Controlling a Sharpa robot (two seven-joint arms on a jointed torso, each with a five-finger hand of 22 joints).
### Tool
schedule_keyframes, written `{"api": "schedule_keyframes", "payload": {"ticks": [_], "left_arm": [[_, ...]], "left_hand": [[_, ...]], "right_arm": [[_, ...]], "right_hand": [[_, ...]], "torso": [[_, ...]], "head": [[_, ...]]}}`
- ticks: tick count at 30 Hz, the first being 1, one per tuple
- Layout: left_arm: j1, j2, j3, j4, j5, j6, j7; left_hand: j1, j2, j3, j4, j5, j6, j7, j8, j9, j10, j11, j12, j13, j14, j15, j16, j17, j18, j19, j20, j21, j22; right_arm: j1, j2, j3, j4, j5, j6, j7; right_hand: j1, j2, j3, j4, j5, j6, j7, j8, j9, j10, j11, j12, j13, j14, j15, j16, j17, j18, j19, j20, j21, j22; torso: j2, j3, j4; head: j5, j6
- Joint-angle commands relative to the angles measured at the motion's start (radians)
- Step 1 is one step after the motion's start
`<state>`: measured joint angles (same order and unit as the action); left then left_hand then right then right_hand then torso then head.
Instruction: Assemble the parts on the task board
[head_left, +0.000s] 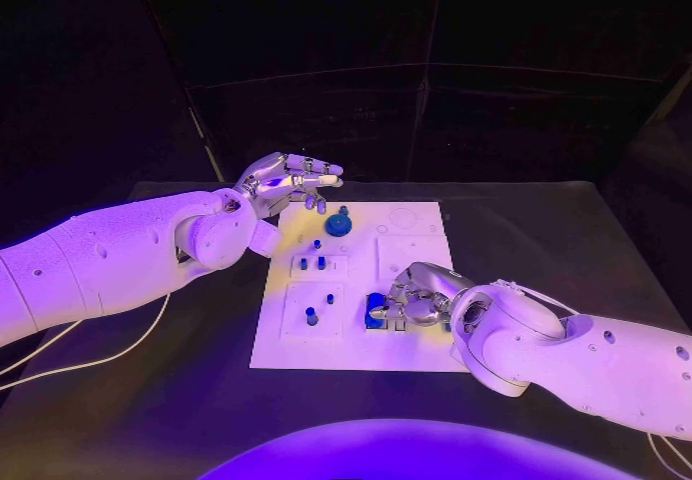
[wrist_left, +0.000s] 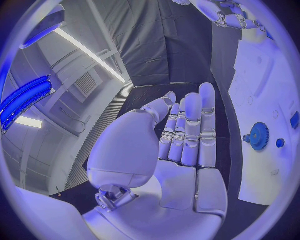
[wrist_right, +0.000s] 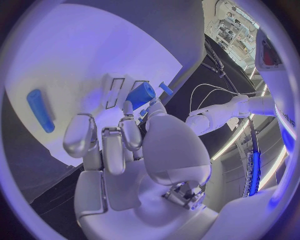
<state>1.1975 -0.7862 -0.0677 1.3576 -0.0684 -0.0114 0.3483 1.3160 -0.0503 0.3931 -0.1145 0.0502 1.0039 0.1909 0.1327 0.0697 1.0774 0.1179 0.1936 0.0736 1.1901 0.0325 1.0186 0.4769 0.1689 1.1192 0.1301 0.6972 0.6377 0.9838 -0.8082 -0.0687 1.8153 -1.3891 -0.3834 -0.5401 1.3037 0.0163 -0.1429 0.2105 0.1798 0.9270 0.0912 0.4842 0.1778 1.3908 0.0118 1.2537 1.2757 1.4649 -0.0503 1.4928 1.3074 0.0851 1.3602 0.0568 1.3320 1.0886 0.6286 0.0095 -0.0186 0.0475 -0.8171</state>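
Observation:
The white task board (head_left: 411, 225) lies mid-table. My right hand (head_left: 418, 298) rests over its near right part, fingers curled. Thumb and a finger pinch a blue cylindrical part (wrist_right: 140, 93), seen as a blue block (head_left: 376, 310) beside the fingers in the head view. My left hand (head_left: 289, 180) hovers above the board's far left corner, fingers straight and holding nothing (wrist_left: 187, 135). A blue gear (head_left: 339, 223) stands on the board just beside it, also in the left wrist view (wrist_left: 258, 136). Several small blue pegs (head_left: 312, 318) stand in the board's left half.
A long blue piece (wrist_right: 40, 110) lies on the board beyond my right hand's fingers. A thin pale cable (head_left: 87, 362) runs over the black table at the left. Bare black table surrounds the board on all sides.

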Motion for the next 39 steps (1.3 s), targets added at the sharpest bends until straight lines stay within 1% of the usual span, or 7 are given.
{"api": "schedule_keyframes", "payload": {"ticks": [1,9,19,23,30,33,39], "left_arm": [[0.001,0.001,0.001,0.000,0.000,0.010,0.004],[0.001,0.000,0.001,-0.001,0.000,0.013,0.002],[0.001,-0.001,0.001,-0.002,0.000,0.014,0.001],[0.001,-0.002,0.001,-0.001,0.000,0.014,0.001],[0.001,-0.004,0.000,-0.001,0.000,0.013,0.002],[0.001,-0.006,0.000,0.000,0.000,0.012,0.002],[0.001,-0.007,0.000,0.000,0.000,0.012,0.003]], "left_hand": [[-0.001,0.008,-0.004,0.001,0.000,-0.007,0.002,0.005,-0.001,-0.006,0.002,0.006,-0.001,-0.005,-0.001,0.006,-0.001,0.014,-0.003,0.001,-0.003,-0.001],[-0.001,0.008,-0.004,0.001,0.000,-0.007,0.002,0.005,-0.001,-0.006,0.002,0.006,-0.001,-0.005,-0.001,0.006,-0.001,0.014,-0.003,0.001,-0.003,-0.001],[-0.001,0.008,-0.004,0.001,0.000,-0.007,0.002,0.005,-0.001,-0.006,0.002,0.006,-0.001,-0.005,-0.001,0.006,-0.001,0.014,-0.003,0.001,-0.003,-0.001],[-0.001,0.008,-0.004,0.001,0.000,-0.007,0.002,0.005,-0.001,-0.006,0.002,0.006,-0.001,-0.005,-0.001,0.006,-0.001,0.014,-0.003,0.001,-0.003,-0.001],[-0.001,0.008,-0.004,0.001,0.000,-0.007,0.002,0.005,-0.001,-0.006,0.002,0.006,-0.001,-0.005,-0.001,0.006,-0.001,0.014,-0.003,0.001,-0.003,-0.001],[-0.001,0.008,-0.004,0.001,0.000,-0.007,0.002,0.005,-0.001,-0.006,0.002,0.006,-0.001,-0.005,-0.001,0.006,-0.001,0.014,-0.003,0.001,-0.003,-0.001],[-0.001,0.008,-0.004,0.001,0.000,-0.007,0.002,0.005,-0.001,-0.006,0.002,0.006,-0.001,-0.005,-0.001,0.006,-0.001,0.014,-0.003,0.001,-0.003,-0.001]], "right_arm": [[-0.002,0.000,-0.003,-0.008,-0.041,0.034,-0.040],[-0.002,-0.013,-0.003,0.002,-0.046,0.046,-0.042],[-0.002,-0.032,-0.003,0.019,-0.047,0.038,-0.032],[-0.002,-0.042,-0.003,0.027,-0.043,0.003,-0.012],[-0.001,-0.110,-0.003,0.070,-0.028,-0.081,0.048],[-0.001,-0.146,-0.003,0.089,-0.022,-0.103,0.067],[0.000,-0.226,-0.003,0.121,-0.016,-0.128,0.097]], "right_hand": [[0.021,0.005,0.002,-0.011,0.004,0.008,-0.001,0.007,0.001,0.007,-0.001,0.002,0.001,0.075,-0.006,0.003,0.111,0.007,0.006,-0.001,0.004,0.000],[0.048,0.007,-0.002,-0.029,0.010,0.010,-0.003,0.007,0.001,0.009,-0.002,0.000,0.002,0.075,-0.008,0.002,0.110,0.007,0.007,-0.004,0.004,0.002],[0.053,0.003,-0.006,-0.034,0.013,0.010,-0.002,0.006,0.000,0.009,-0.002,0.000,0.002,0.075,-0.008,0.002,0.111,0.007,0.006,-0.004,0.003,0.001],[0.046,0.000,-0.015,-0.030,0.016,0.007,0.000,0.003,-0.002,0.009,-0.001,-0.001,0.002,0.075,-0.007,0.002,0.110,0.007,0.006,-0.004,0.003,0.001],[0.041,0.005,-0.034,-0.022,0.073,0.004,0.002,-0.005,-0.006,0.010,0.001,-0.002,0.003,0.076,-0.005,0.004,0.115,0.006,0.009,-0.002,0.004,0.006],[0.036,0.005,-0.041,-0.017,0.083,0.000,0.004,-0.009,-0.008,0.011,0.002,-0.002,0.003,0.077,-0.005,0.004,0.117,0.006,0.010,-0.002,0.005,0.007],[0.035,0.006,-0.051,-0.011,0.090,-0.017,0.009,-0.025,-0.015,0.009,0.006,-0.007,0.000,0.076,-0.002,0.003,0.116,0.005,0.010,0.000,0.005,0.007]], "torso": [[0.000,0.0008,0.0000],[-0.002,0.0012,-0.0026],[0.000,0.0010,-0.0004],[0.000,0.0010,-0.0003],[-0.001,0.0009,-0.0017],[0.000,0.0000,-0.0031],[-0.002,0.0024,-0.0085]], "head": [[-0.001,0.000],[0.000,0.000],[-0.003,0.004],[-0.003,0.006],[-0.001,0.006],[-0.003,0.007],[-0.016,0.008]]}}
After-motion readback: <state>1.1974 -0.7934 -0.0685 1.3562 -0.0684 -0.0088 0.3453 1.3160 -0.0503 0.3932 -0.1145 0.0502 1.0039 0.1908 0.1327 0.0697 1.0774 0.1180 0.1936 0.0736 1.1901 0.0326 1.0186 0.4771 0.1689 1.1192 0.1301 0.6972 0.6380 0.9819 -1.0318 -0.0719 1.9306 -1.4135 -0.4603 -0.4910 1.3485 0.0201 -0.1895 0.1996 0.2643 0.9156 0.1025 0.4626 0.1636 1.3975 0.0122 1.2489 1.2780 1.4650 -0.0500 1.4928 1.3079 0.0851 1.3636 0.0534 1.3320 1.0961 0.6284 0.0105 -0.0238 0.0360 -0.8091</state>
